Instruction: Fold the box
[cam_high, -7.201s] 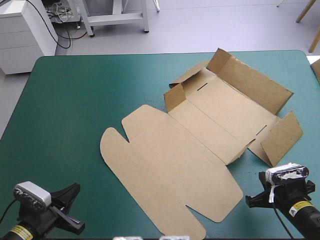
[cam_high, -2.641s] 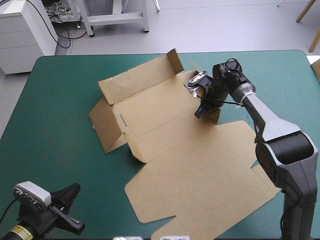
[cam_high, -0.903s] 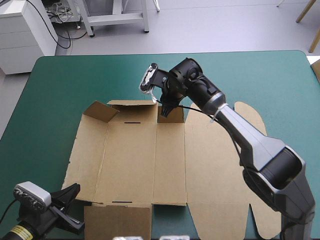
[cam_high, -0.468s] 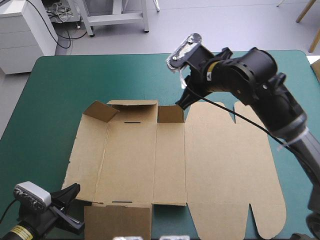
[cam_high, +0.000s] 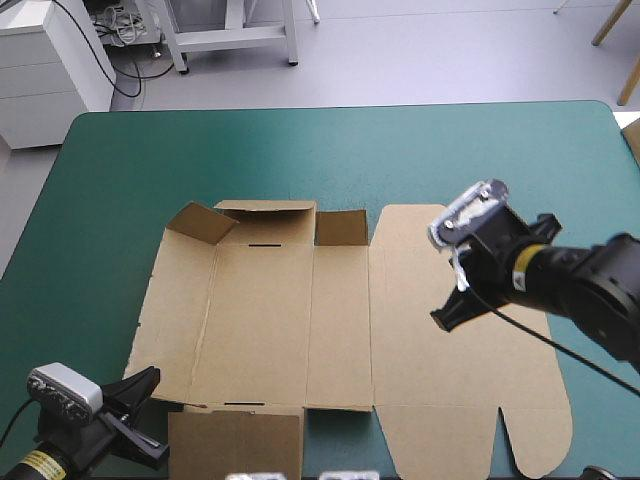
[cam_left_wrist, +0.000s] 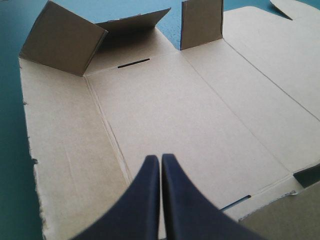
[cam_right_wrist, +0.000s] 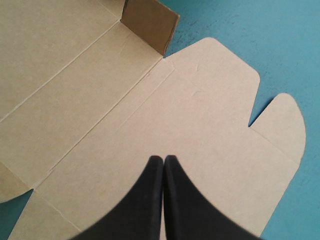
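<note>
Two hands pinched shut; box (cam_high: 340, 300) lies open across the table's (cam_high: 200, 160) middle.
High view: right hand (cam_high: 445, 318) hangs above the box's wide panel, left hand (cam_high: 140, 415) at the near left corner. Left wrist view: black fingers (cam_left_wrist: 150, 200) meet, raised far flaps (cam_left_wrist: 65, 42) ahead. Right wrist view: fingers meet over flat board.

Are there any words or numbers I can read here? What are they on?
No text can be read.
Box: plain brown board, no print.
Yellow sticker on the left arm: too small to read.
Yellow sticker on the right arm: too small to read.
</note>
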